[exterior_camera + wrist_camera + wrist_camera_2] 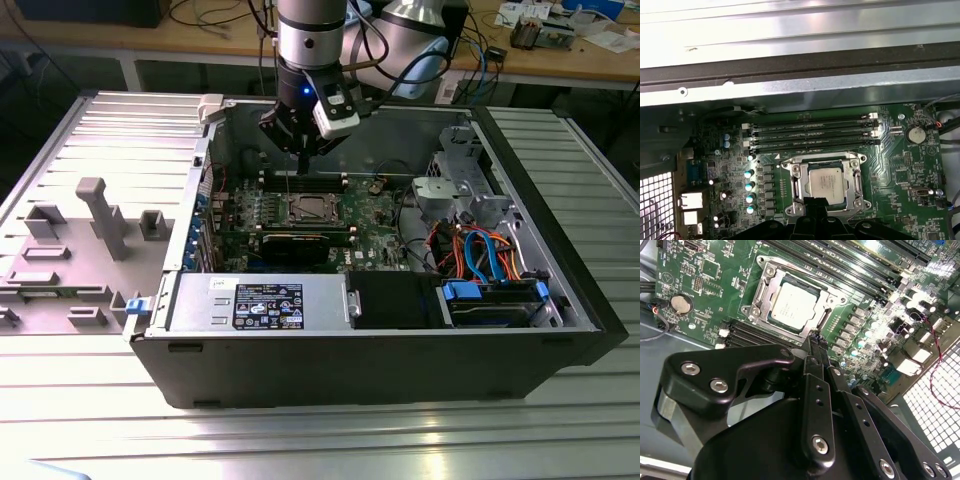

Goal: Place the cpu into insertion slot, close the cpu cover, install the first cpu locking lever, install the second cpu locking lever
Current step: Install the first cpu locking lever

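Cpu (792, 305), a small flat square chip with a silver-grey metal top, already lies seated in the insertion slot (771, 272), the square socket with a shiny metal rim on the green motherboard (705, 270). That board sits inside the open black computer case (400, 360), which rests on the ribbed metal table (300, 440). The cpu cover (761, 292), a thin silver frame plate with a central window, appears to lie flat around the chip, with the cpu's top showing through the window. So placing looks done and closing the cover looks done or nearly so. I judge the work in hand to be at the locking levers, though I cannot tell from these views whether either lever is latched.

In the second wrist view the gripper (814, 340) hangs above the board with its tip just beside the socket's edge, apart from the metal as far as I can judge. Its black fingers (816, 390) are pressed together and pinch nothing.

Lever work here calls for fine tip placement on a thin part close against the frame, clear of the long black memory slots (810, 132) beside the socket.
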You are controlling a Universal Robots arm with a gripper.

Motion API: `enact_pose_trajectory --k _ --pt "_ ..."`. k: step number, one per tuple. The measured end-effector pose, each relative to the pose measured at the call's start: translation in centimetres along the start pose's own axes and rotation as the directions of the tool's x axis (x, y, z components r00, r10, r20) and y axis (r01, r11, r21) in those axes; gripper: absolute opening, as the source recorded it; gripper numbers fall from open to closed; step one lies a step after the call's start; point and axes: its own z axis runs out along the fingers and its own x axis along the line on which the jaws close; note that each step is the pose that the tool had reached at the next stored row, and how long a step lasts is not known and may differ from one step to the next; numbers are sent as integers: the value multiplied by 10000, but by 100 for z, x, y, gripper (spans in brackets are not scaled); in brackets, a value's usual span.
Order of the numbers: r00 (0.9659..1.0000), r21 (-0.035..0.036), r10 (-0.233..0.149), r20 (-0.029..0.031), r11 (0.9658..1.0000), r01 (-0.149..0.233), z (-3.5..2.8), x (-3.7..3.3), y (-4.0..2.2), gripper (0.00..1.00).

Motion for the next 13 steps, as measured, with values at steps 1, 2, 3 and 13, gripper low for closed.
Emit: enact_pose_trajectory --k 1,2,3,13 --pt "10000 0 -18 -1 10000 18 0 0 0 11" --pt "10000 0 -41 -2 10000 41 0 0 0 11" --pt "10000 0 -58 -2 10000 58 0 0 0 11" --pt "9996 1 -280 -9 9996 280 0 0 0 11"
